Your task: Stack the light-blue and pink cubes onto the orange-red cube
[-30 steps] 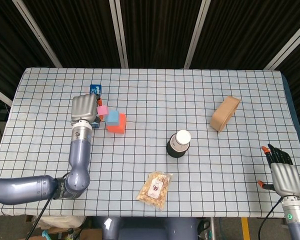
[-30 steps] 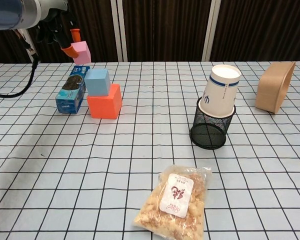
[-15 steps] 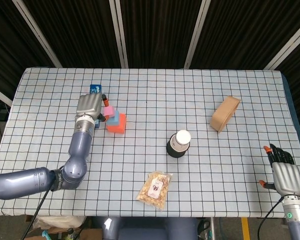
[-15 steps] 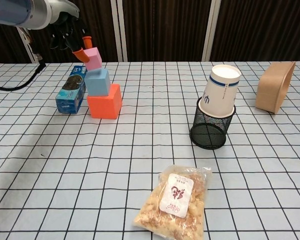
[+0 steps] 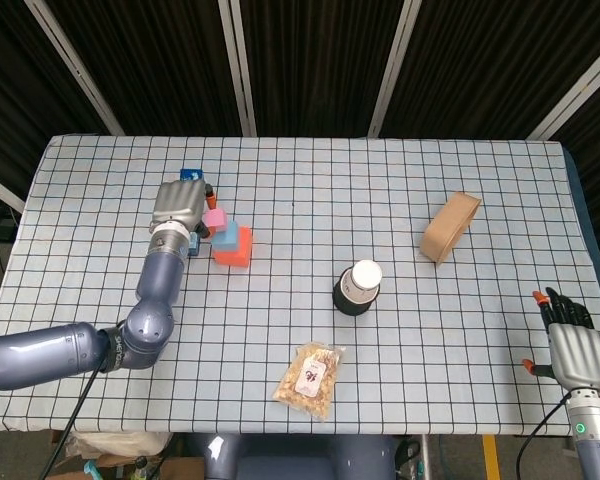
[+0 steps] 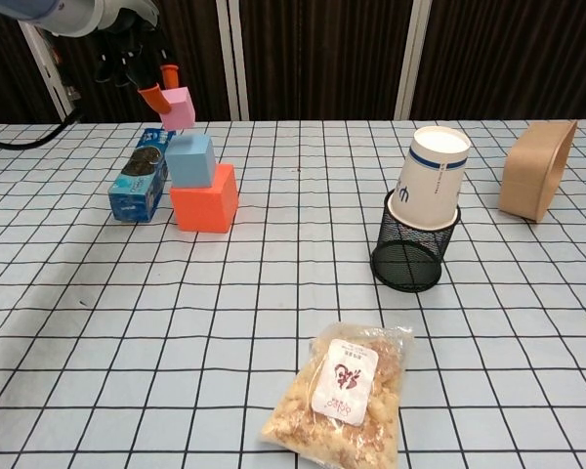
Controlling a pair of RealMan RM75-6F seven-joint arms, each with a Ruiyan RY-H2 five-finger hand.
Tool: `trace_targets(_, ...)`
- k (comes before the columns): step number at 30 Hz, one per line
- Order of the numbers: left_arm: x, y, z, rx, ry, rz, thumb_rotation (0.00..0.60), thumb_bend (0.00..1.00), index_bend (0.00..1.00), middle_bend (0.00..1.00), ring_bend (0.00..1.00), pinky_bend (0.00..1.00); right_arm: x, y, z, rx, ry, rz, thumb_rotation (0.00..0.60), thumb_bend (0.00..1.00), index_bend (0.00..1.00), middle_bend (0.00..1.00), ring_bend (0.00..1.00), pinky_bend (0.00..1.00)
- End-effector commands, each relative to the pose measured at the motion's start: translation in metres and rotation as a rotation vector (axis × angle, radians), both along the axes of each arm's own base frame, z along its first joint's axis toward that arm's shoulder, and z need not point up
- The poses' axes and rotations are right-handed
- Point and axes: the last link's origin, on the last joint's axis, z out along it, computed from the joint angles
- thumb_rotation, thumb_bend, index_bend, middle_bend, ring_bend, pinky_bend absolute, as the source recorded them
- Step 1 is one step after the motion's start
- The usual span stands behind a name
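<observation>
The orange-red cube point(image 6: 204, 197) point(image 5: 234, 247) stands on the table with the light-blue cube point(image 6: 189, 159) point(image 5: 224, 233) on top of it. My left hand point(image 6: 140, 64) point(image 5: 180, 207) pinches the pink cube point(image 6: 177, 107) point(image 5: 215, 217) and holds it tilted in the air just above the left part of the light-blue cube, not touching it. My right hand point(image 5: 570, 345) hangs open over the table's front right corner, holding nothing; only the head view shows it.
A blue snack box point(image 6: 141, 175) lies right beside the stack on its left. A paper cup point(image 6: 430, 186) sits upside down on a black mesh holder point(image 6: 412, 257) mid-table. A brown bowl point(image 6: 534, 182) lies at the right, a snack bag point(image 6: 347, 393) near the front.
My left hand has carried the pink cube right from beside the stack to over the light-blue cube, then raised it slightly. The right hand drifted a little to the right.
</observation>
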Motion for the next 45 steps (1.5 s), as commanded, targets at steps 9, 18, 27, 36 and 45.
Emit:
trace_targets(9, -0.001, 0.0, -0.006, -0.029, 0.0, 0.004, 0.6, 0.34, 0.51, 0.85, 0.71, 0.72, -0.001, 0.0, 0.0, 0.0, -0.001, -0.003, 0.6, 0.1, 0.07, 0.03, 0.05, 0.1)
trace_targets(18, -0.001, -0.004, -0.011, -0.04, 0.02, 0.001, 0.6, 0.34, 0.51, 0.85, 0.71, 0.72, -0.001, 0.0, 0.0, 0.0, -0.004, -0.002, 0.6, 0.1, 0.07, 0.03, 0.05, 0.1)
trace_targets(27, -0.003, -0.003, -0.016, -0.037, 0.028, 0.013, 0.6, 0.34, 0.51, 0.85, 0.71, 0.72, -0.001, 0.0, 0.001, 0.001, -0.007, -0.001, 0.6, 0.1, 0.07, 0.03, 0.05, 0.1)
trace_targets(36, -0.001, -0.001, -0.019, -0.037, 0.021, 0.009, 0.6, 0.34, 0.51, 0.85, 0.71, 0.72, -0.002, 0.0, 0.001, 0.003, -0.006, -0.002, 0.6, 0.1, 0.07, 0.03, 0.06, 0.1)
trace_targets(45, -0.004, 0.001, -0.02, -0.039, 0.026, 0.016, 0.6, 0.34, 0.51, 0.85, 0.71, 0.72, -0.002, 0.0, 0.0, 0.007, -0.004, -0.005, 0.6, 0.1, 0.07, 0.03, 0.05, 0.1)
